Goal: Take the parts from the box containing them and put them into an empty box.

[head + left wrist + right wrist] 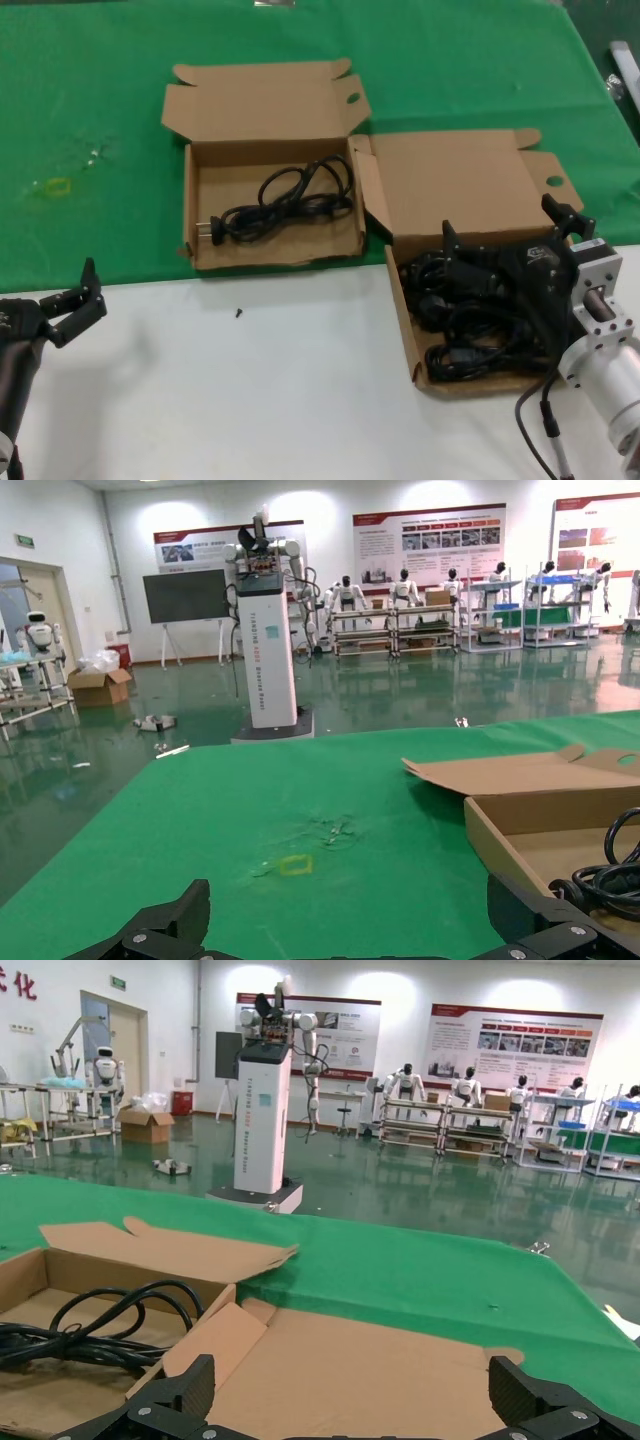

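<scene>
Hovering low over the white tabletop (250, 390) at the near left, the left gripper (78, 300) holds nothing, fingers spread wide. Beyond it, the shallow brown cardboard box (272, 250) on green cloth (90, 120) contains one black coiled power cord (285, 200). Rightward, the twin cardboard box (408, 330) holds tangled black cords (470, 350); the right gripper (510, 240) spreads wide above them, empty.

— What is lying under the right gripper (510, 235)?
— Matt brown cardboard: the right-hand box (405, 320), holding rubbery black cords (470, 340) that are showing a faint sheen.
— And beyond it?
— Green cloth (100, 100), looking smooth and dull. The white tabletop (250, 400) beside the left gripper (85, 290) is looking smooth, and the other box (270, 250) is showing the same matt cardboard.
</scene>
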